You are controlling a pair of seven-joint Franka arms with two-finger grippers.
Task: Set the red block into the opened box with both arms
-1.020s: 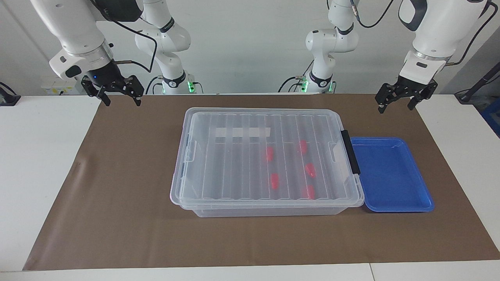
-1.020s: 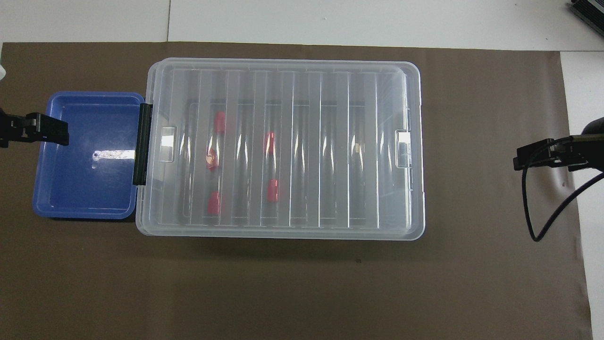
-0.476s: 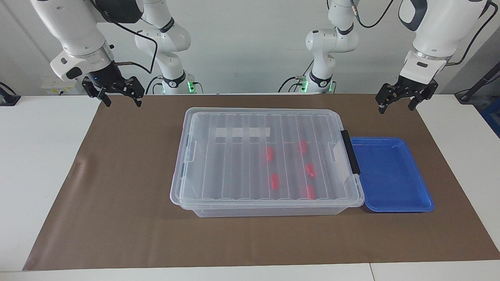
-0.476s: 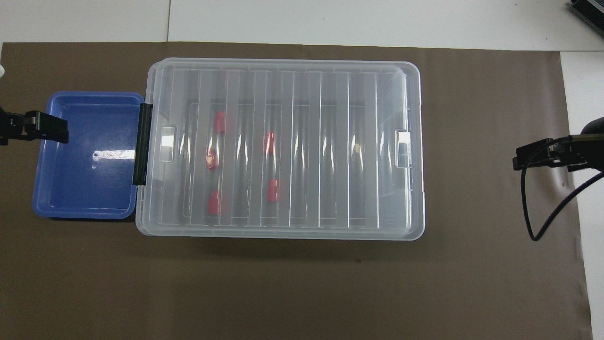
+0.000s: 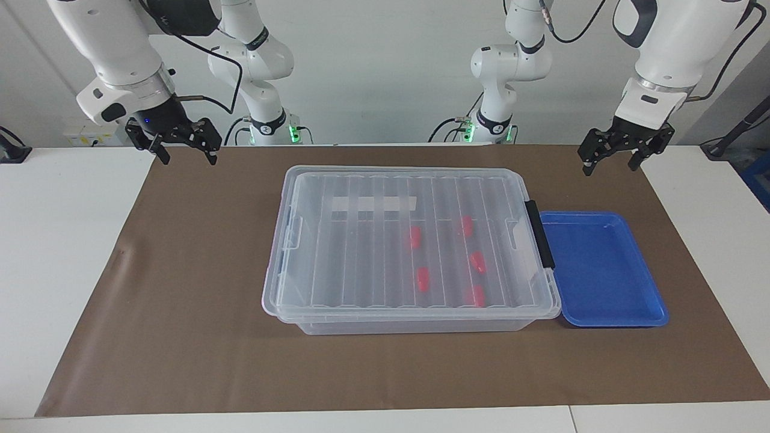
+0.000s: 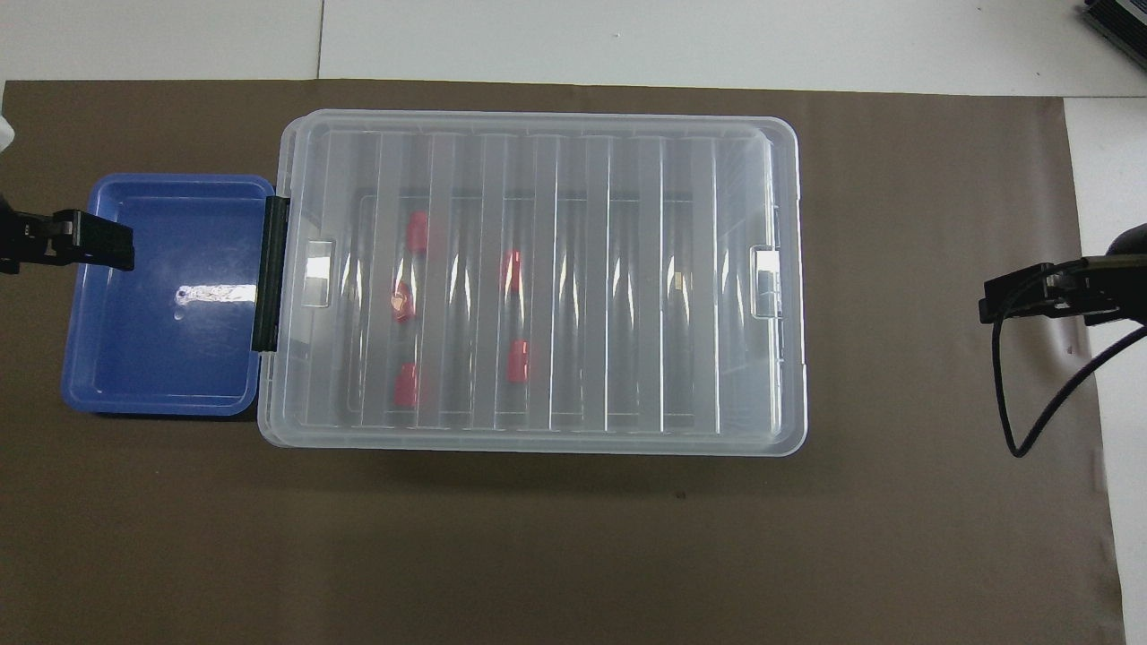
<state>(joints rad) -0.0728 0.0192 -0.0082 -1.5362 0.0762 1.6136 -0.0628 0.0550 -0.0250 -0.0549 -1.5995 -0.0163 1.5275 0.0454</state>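
Note:
The clear box stands mid-table with its ribbed lid lying on it. Several red blocks, such as one and another, lie inside under the lid, toward the left arm's end; they also show in the overhead view. My left gripper hangs open and empty over the brown mat by the blue tray. At the right arm's end of the mat my right gripper hangs open and empty, well apart from the box.
An empty blue tray touches the box's end with the black clip. A white label strip shows through the lid. A brown mat covers the table; a black cable loops below the right gripper.
Both grippers have shifted only very slightly in the air. The box, lid, blocks and tray have not moved.

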